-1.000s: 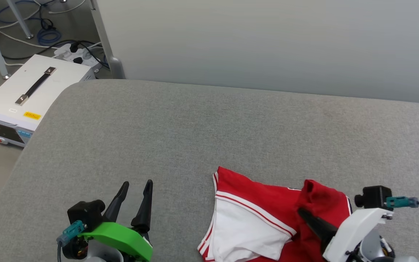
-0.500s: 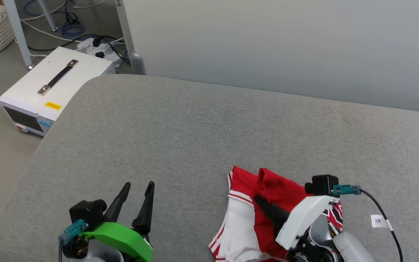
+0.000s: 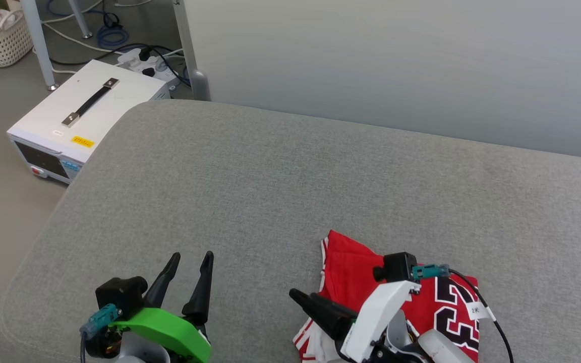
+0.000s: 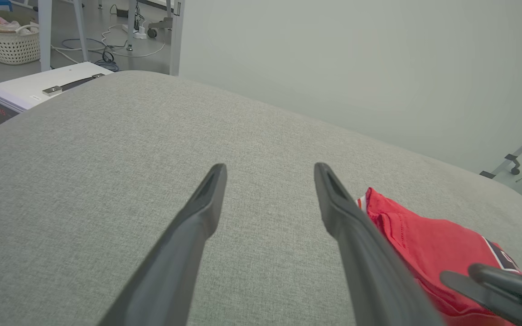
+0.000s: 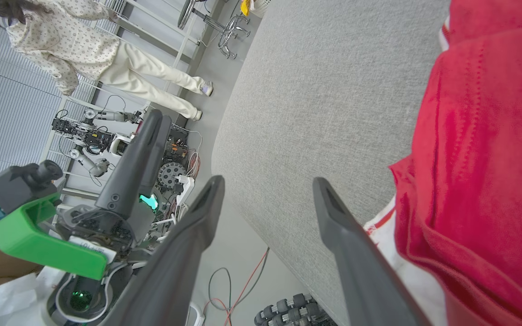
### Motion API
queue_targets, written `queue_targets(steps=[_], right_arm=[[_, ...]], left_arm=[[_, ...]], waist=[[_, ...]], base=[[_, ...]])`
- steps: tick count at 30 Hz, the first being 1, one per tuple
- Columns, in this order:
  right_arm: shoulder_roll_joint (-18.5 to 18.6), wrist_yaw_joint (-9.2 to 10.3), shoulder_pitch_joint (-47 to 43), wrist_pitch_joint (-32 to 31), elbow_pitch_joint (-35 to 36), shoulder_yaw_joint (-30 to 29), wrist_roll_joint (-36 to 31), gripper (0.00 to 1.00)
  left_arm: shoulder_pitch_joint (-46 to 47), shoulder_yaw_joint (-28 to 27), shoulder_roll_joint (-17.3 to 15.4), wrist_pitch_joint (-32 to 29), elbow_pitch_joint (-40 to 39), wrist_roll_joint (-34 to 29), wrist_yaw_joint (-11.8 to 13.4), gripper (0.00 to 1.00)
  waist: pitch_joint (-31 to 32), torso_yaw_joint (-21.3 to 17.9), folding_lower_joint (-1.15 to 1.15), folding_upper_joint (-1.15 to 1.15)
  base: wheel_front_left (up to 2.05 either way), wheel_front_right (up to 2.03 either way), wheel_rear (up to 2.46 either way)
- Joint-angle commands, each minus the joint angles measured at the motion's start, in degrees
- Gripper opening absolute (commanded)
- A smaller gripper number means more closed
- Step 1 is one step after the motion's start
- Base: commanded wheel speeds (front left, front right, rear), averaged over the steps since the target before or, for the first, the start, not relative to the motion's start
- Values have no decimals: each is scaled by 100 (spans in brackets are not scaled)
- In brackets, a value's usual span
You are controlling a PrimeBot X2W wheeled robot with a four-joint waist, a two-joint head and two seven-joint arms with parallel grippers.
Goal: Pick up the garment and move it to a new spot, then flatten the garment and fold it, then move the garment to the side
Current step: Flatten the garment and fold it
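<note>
Folding seems the step in hand: the right gripper has just carried the garment's right part over to the left on the grey woven cushion (image 3: 270,176) and let go. The red jersey shirt (image 3: 351,267) with white trim and black "23" lies folded over on itself near the cushion's front edge. The right gripper (image 3: 295,295), jaws wide and empty, points just past its left edge. The left gripper (image 3: 192,257), equally wide and empty, hovers well apart.

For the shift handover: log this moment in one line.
garment: lying on grey surface, number up | left gripper: open, empty, apart from garment | right gripper: open, empty, over garment's edge
</note>
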State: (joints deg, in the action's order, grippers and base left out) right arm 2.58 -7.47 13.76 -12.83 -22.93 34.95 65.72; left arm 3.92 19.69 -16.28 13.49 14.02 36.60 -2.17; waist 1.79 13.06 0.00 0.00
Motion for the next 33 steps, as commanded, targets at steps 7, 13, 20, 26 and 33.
queue_targets(steps=[7,13,20,26,33], right_arm=[[30,-2,448,245,-36,-225,-495,100],[417,-2,648,510,297,-818,-2782,100],[1055,-2,316,818,1256,-1658,-4598,100],[1500,-2,-245,1183,1864,-2497,-5203,100],[1310,-2,-1273,1661,2476,-3716,-5339,100]], left_arm=[[-70,3,-19,-4,-87,-6,51,100],[-103,-44,-9,34,-175,13,75,100],[-36,-50,67,83,-241,-22,45,100],[32,-96,145,122,-287,-91,-5,100],[18,-185,262,145,-273,-199,-75,100]], waist=[[84,-273,0,0],[74,-513,0,0],[-85,-736,0,0],[-177,-846,0,0],[-261,-943,0,0]], base=[[0,0,0],[0,0,0],[0,0,0],[0,0,0],[0,0,0]])
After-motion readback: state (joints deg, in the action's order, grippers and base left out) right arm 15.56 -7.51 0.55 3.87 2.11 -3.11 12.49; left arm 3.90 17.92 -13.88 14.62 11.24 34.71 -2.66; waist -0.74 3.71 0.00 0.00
